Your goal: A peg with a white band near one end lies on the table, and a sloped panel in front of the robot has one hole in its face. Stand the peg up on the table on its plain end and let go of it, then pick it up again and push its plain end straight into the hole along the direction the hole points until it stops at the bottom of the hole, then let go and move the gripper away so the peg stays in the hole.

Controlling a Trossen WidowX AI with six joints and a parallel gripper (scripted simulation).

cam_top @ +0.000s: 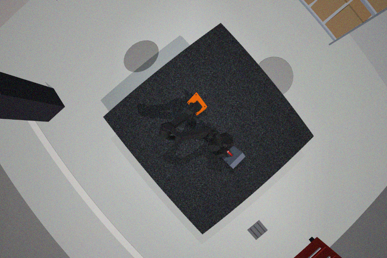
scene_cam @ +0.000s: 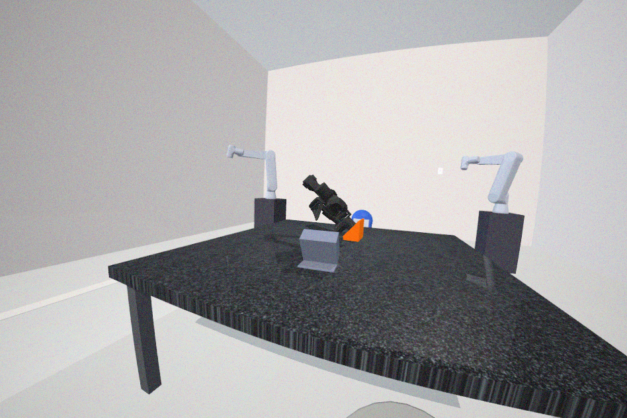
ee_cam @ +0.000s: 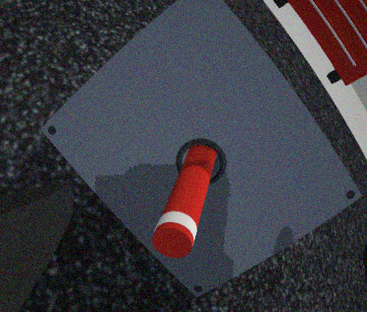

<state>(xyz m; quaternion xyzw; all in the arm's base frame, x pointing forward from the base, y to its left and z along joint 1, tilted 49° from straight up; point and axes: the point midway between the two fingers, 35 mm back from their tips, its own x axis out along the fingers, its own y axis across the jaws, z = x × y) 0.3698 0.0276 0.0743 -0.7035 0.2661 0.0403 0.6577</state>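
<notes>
The red peg (cam_top: 230,153) (ee_cam: 188,193) stands out of the hole in the grey sloped panel (cam_top: 237,150) (scene_cam: 319,249) (ee_cam: 139,114). Its plain end is inside the dark ring (ee_cam: 179,159) around the hole, and its white-banded end points outward. How deep it sits cannot be told. My gripper (ee_cam: 224,225) is open and empty, with one dark finger at the left edge and one at the right edge of the wrist view. Neither finger touches the peg, and the whole banded end is in sight. In the exterior view the panel is seen from behind and the peg is hidden.
An orange bracket (cam_top: 203,103) (scene_cam: 355,232) stands by the arm's base on the dark table (cam_top: 261,121) (scene_cam: 398,295). Beyond the table are a red cabinet (cam_top: 317,250) (ee_cam: 366,30) and two pale arms (scene_cam: 271,170) (scene_cam: 505,180) on dark pedestals.
</notes>
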